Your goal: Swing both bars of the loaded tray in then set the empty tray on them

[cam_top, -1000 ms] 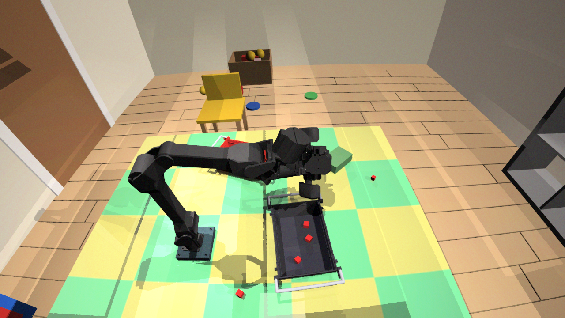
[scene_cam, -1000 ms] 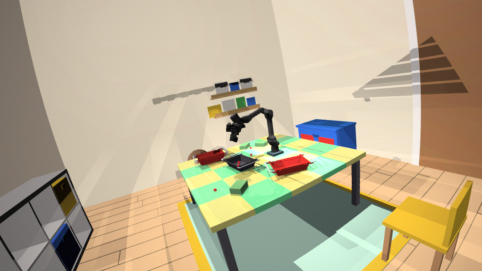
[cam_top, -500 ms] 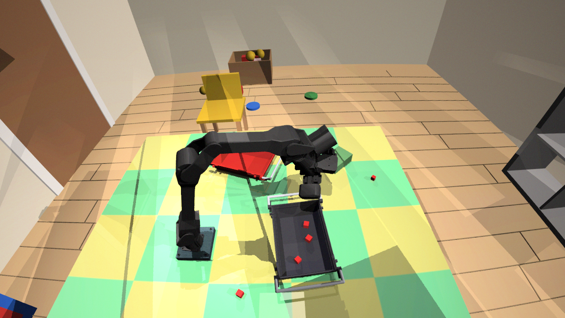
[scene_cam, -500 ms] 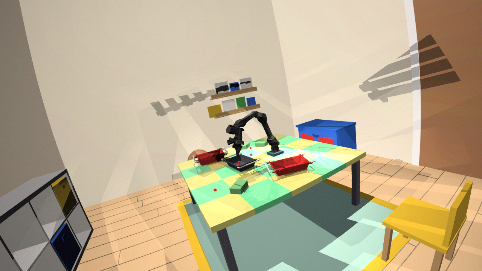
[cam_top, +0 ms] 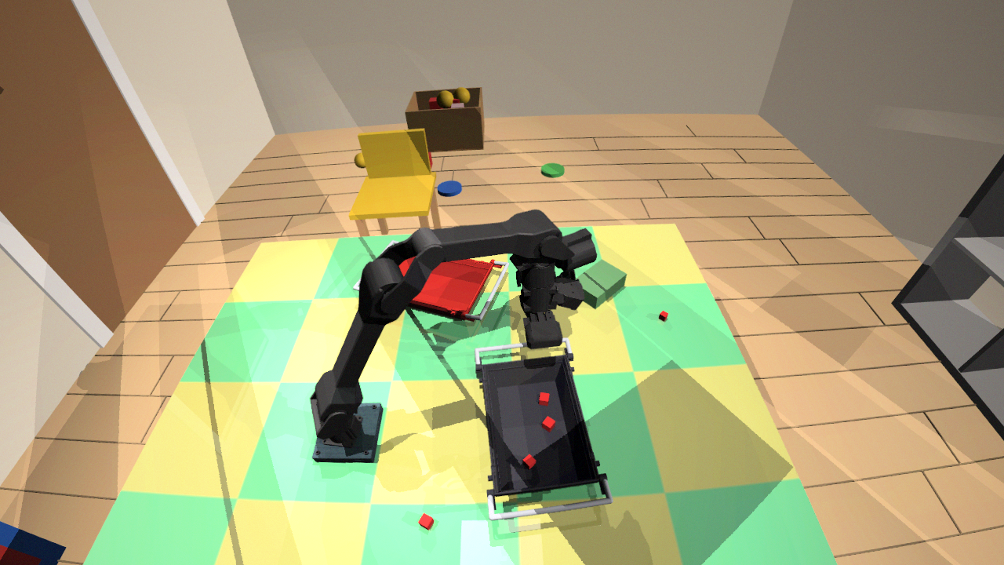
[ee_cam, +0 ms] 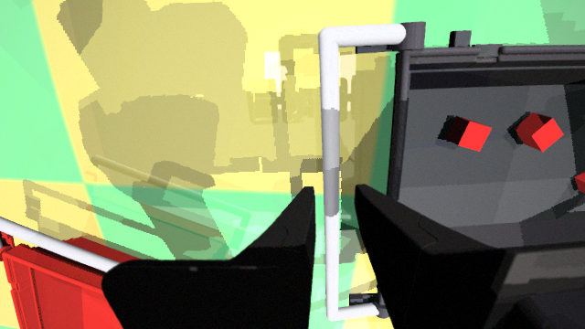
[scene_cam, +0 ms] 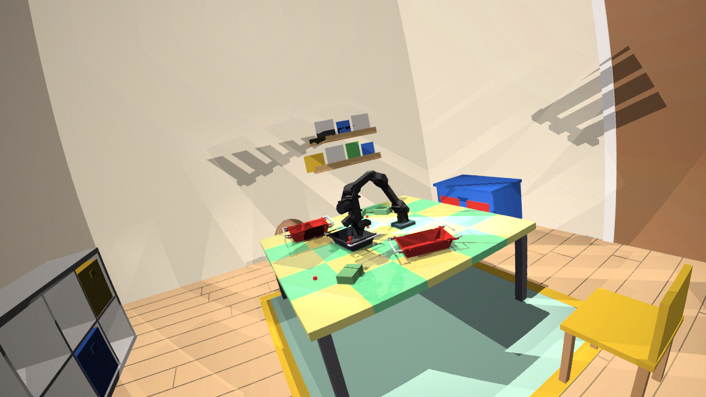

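The black tray holds three red blocks. Its far bar and near bar both stand outward past its ends. My gripper points down at the far bar; its fingers are partly open and empty, one to each side of the bar in the wrist view. Whether the tips reach down to bar height cannot be told, as they are hidden in the top view. An empty red tray lies beyond, and another red tray stands on the black tray's other side.
A green block lies past the far end of the black tray. Loose red blocks lie on the table, one at the right and one near the front. The arm's base plate is left of the black tray.
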You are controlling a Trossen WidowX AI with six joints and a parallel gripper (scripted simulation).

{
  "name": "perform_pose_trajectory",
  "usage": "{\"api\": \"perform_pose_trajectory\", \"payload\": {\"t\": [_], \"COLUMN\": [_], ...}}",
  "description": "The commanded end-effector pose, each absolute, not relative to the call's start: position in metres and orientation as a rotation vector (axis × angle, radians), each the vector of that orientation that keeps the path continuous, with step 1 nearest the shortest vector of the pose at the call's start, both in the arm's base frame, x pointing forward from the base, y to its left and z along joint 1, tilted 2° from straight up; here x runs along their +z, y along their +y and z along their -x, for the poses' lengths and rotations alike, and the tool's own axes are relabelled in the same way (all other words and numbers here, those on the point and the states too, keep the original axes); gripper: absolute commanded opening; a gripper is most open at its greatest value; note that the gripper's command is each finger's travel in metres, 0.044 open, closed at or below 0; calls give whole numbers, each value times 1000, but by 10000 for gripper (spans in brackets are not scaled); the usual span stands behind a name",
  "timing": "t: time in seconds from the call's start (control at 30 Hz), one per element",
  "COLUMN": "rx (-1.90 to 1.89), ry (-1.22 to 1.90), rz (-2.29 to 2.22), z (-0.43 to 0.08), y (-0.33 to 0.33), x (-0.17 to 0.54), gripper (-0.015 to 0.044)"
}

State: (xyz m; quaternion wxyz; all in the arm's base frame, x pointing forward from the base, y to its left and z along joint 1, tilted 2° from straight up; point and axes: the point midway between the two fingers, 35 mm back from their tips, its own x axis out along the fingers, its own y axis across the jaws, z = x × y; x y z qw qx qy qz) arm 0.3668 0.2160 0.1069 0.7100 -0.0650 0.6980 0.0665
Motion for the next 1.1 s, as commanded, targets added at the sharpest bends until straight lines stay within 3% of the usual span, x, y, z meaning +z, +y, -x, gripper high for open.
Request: {"api": "perform_pose_trajectory", "payload": {"t": [0.0,0.7,1.07], "rx": [148,148,147], "ry": [1554,1554,1553], "rz": [173,173,174], "z": [-366,-367,-370], "y": [215,214,201], "x": [109,49,75], "gripper": [87,87,87]}}
